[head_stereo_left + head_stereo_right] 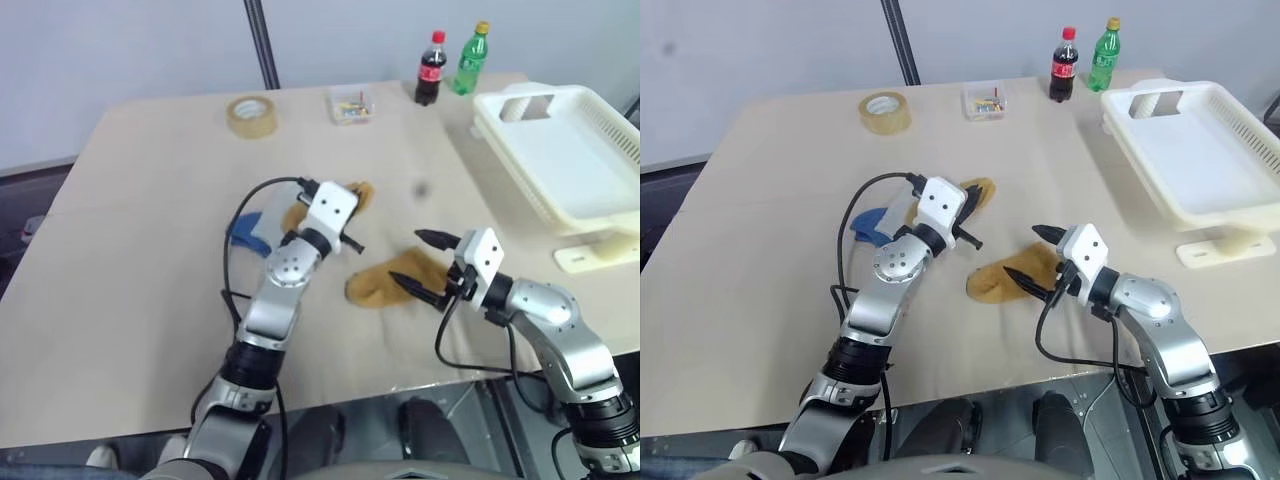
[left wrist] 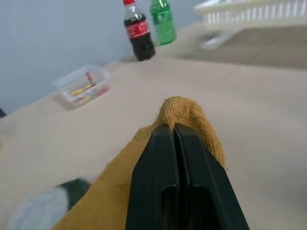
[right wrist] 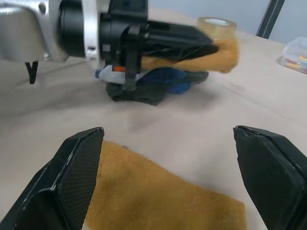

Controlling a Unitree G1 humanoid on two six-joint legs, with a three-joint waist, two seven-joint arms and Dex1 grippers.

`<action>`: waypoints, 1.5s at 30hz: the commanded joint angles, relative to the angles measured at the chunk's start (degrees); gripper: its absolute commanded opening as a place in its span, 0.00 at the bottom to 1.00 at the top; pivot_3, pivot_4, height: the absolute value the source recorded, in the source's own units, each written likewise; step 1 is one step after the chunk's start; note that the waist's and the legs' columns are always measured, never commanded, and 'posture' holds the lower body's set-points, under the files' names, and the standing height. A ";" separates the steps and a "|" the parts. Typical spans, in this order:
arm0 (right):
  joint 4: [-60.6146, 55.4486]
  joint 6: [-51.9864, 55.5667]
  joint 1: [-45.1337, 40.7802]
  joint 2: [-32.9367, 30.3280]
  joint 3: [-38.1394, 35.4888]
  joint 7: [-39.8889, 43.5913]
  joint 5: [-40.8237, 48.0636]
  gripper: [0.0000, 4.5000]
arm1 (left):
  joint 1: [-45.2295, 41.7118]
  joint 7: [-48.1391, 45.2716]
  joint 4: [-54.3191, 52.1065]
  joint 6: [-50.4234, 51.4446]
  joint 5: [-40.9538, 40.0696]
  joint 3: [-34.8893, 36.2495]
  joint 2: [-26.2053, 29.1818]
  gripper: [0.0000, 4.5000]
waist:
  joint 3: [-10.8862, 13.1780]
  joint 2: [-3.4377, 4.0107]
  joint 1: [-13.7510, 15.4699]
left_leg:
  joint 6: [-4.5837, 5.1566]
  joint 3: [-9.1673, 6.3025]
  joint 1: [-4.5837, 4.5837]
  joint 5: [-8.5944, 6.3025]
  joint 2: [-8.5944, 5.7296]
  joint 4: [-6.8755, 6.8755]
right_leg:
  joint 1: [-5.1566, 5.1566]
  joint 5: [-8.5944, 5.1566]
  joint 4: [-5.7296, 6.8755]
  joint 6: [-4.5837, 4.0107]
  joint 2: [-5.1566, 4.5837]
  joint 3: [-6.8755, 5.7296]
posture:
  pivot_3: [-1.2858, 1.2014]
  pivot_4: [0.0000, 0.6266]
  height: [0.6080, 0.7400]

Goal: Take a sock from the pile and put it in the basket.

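Note:
My left gripper is shut on a mustard-yellow sock and holds it just above the pile, where blue and dark socks stay on the table. From the head the blue sock peeks out left of that wrist. A second mustard sock lies flat on the table, and my right gripper hovers open over its right end with nothing between the fingers. The cream-white basket stands at the far right of the table, apart from both grippers.
At the table's back edge stand a tape roll, a small clear box, a cola bottle and a green bottle. A small white block lies in front of the basket.

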 commanded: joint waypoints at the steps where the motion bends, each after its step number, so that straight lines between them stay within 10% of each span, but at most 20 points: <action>1: -0.28 -1.23 -1.40 0.31 -0.55 0.13 -0.02 1.00 | -4.65 1.40 6.41 -0.29 0.36 -1.74 -2.75 0.01 | 0.00 0.00 0.17 | 0.00 0.00 0.00 0.00 0.00 0.05 | 0.03 0.01 0.00 0.01 0.01 -0.01 | 0.52 0.24 1.00; 8: -0.91 -0.44 -2.50 0.61 -1.39 -1.29 0.04 1.00 | -11.42 1.42 23.36 -4.06 -5.47 1.65 -10.14 0.01 | 0.03 -0.05 0.22 | 0.04 0.00 -0.08 -0.03 -0.05 0.05 | -0.01 0.04 -0.10 0.07 -0.03 0.01 | 0.52 0.24 1.00; 12: -1.18 0.95 -3.43 0.52 -2.90 -3.08 0.48 1.00 | -12.51 3.62 26.16 -5.53 -6.25 3.19 -11.43 0.24 | 0.04 -0.05 -0.05 | 0.04 0.02 -0.15 -0.02 -0.04 0.06 | -0.09 0.04 -0.07 0.07 -0.02 0.03 | 0.52 0.24 1.00; 17: 0.06 8.12 -5.18 1.52 -5.67 -8.56 1.34 1.00 | -10.50 2.99 21.02 -3.80 -8.11 3.53 -12.06 0.77 | 0.04 -0.06 0.02 | 0.04 0.01 -0.16 -0.02 -0.05 0.07 | -0.09 0.04 -0.08 0.07 -0.03 0.03 | 0.52 0.24 1.00; 24: 11.63 15.79 -15.35 3.56 -4.13 -12.03 -0.62 1.00 | -5.05 -1.05 3.46 9.06 -10.84 5.43 -4.49 0.77 | 0.04 -0.05 -0.47 | 0.04 0.09 -0.14 -0.02 -0.01 0.06 | -0.12 0.04 -0.02 0.07 0.00 0.11 | 0.52 0.24 1.00; 38: 35.09 16.98 -29.90 12.97 -1.10 -14.28 -5.80 1.00 | 0.78 -0.07 1.99 17.77 -15.82 14.38 4.22 0.77 | 0.00 0.00 -0.33 | 0.02 0.02 -0.81 -0.01 -0.09 0.16 | -0.78 0.06 0.03 0.04 -0.10 0.04 | 0.52 0.24 1.00; 45: 36.58 15.92 -30.11 13.71 -1.07 -14.09 -7.16 0.43 | -0.55 -4.62 4.93 15.00 -16.77 11.38 4.64 0.78 | -0.01 0.01 -0.46 | 0.01 0.02 -0.78 0.00 -0.08 0.16 | -0.78 0.06 0.07 0.04 -0.07 0.04 | 0.52 0.24 1.00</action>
